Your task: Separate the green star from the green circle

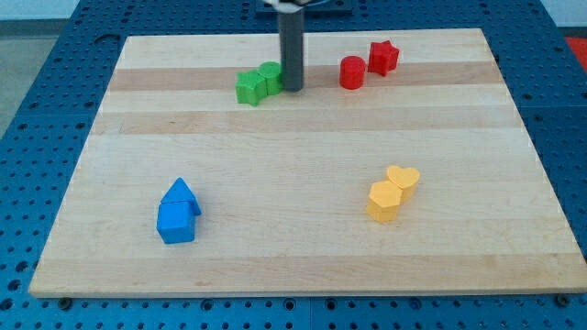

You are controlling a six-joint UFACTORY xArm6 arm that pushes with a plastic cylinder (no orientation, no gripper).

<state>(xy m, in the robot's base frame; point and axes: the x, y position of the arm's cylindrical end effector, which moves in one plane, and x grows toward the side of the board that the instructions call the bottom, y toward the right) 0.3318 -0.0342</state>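
The green star (249,88) lies near the view's top, left of centre, on the wooden board (303,183). The green circle (271,77) touches its right side. My tip (293,89) stands right against the green circle's right edge, with the dark rod rising straight up from it. The two green blocks are in contact with each other.
A red cylinder (352,72) and a red star (382,57) sit together at the view's top right. A yellow hexagon (384,201) and a yellow heart (403,179) touch at the lower right. Two blue blocks (177,213) sit together at the lower left.
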